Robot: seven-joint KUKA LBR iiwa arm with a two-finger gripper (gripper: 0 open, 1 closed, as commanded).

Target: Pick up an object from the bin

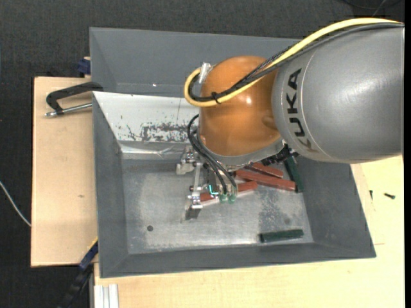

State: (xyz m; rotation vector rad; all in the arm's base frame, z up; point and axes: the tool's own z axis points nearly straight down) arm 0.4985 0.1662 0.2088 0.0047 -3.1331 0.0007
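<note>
We look down into a grey metal bin (109, 191) w/ sloped walls and a flat, scuffed floor. The arm (347, 88), a big grey cylinder, comes in from the right and covers the bin's upper-right part. At its wrist sits a rounded orange cover (237, 108). A yellow cable (257, 76) loops over the cover and runs on across the top of the arm. Black cables hang below the cover.

Under the cover, the gripper (194, 194) is low over the bin floor, approx. at its centre. Its small metal parts look pale against the grey. We cannot tell whether it is released or clenched, as the cover and cables hide too much of it.

Nearest to it are red-brown sticks (273, 179), at least 2, lying flat just right of the gripper and partly under the arm. Their left ends come close to the gripper; we cannot tell if they touch it. A tiny green bit shows by those ends, too small to identify.

1 dark green bar (280, 235) lies flat near the front-right corner of the floor, well apart from the gripper. 1 small dark speck (149, 228) sits on the floor at front left.
</note>
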